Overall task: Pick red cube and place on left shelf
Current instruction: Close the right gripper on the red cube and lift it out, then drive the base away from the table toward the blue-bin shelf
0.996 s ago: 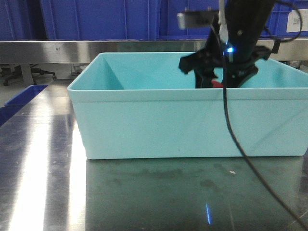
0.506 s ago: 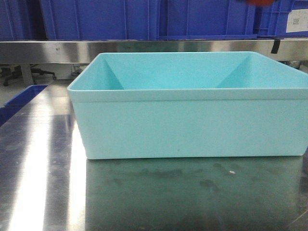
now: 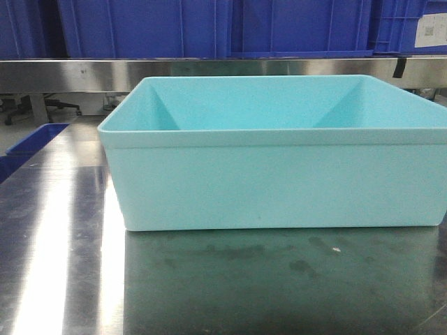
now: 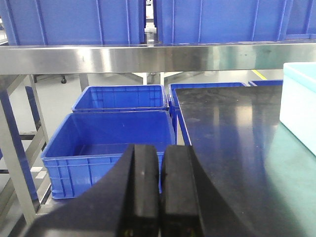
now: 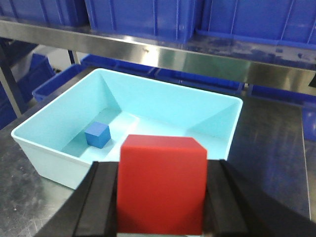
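Observation:
The red cube (image 5: pixel 162 183) fills the bottom of the right wrist view, clamped between the two black fingers (image 5: pixel 102 197) of my right gripper (image 5: pixel 163 200), which is shut on it and held high above the table in front of the teal bin (image 5: pixel 217 106). My left gripper (image 4: pixel 160 190) is shut with nothing between its pads, at the table's left edge. The steel shelf (image 4: pixel 148 57) runs across the back above the table. In the front view neither gripper nor the cube shows.
A small blue cube (image 5: pixel 97 135) lies inside the teal bin (image 3: pixel 279 178). Blue crates (image 3: pixel 140 28) stand on the steel shelf (image 3: pixel 70 73). More blue crates (image 4: pixel 108 143) sit on a low shelf left of the table. The dark tabletop (image 3: pixel 244 286) lies before the bin.
The right arm rose out of the teal bin with the red cube and left the front view through the top. The bin has not moved.

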### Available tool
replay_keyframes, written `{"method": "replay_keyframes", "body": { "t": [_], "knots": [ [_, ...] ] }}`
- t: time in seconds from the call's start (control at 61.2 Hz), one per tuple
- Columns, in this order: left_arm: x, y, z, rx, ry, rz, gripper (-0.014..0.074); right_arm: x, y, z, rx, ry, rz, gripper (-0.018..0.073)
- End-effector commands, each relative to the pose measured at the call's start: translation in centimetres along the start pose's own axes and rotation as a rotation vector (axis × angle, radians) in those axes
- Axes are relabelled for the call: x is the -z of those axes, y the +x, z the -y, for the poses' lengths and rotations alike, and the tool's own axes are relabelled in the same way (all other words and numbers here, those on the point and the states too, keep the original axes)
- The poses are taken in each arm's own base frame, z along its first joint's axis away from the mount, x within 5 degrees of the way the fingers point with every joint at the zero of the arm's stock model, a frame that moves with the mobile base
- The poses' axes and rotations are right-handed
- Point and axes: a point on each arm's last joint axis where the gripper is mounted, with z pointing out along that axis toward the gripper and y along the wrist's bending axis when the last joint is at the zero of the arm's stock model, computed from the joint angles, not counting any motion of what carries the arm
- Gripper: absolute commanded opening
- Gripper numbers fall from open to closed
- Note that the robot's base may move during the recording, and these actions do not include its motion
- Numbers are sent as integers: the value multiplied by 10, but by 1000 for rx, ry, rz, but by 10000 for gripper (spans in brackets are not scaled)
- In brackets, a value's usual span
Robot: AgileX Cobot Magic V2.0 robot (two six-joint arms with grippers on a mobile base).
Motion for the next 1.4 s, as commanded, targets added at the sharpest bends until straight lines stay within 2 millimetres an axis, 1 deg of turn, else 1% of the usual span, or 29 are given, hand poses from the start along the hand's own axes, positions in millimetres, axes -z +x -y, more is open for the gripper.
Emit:
{"method": "replay_keyframes", "body": {
  "t": [0.0,0.065,0.147,1.388],
  "knots": [
    [0,-1,0,7,8,79,102,14,-5,0,7,1,159,99],
    [0,-1,0,7,8,79,102,20,0,0,7,1,179,99],
    [0,-1,0,7,8,79,102,24,1,0,7,0,194,99],
    [0,-1,0,7,8,79,102,24,1,0,7,0,196,99]
  ]
}}
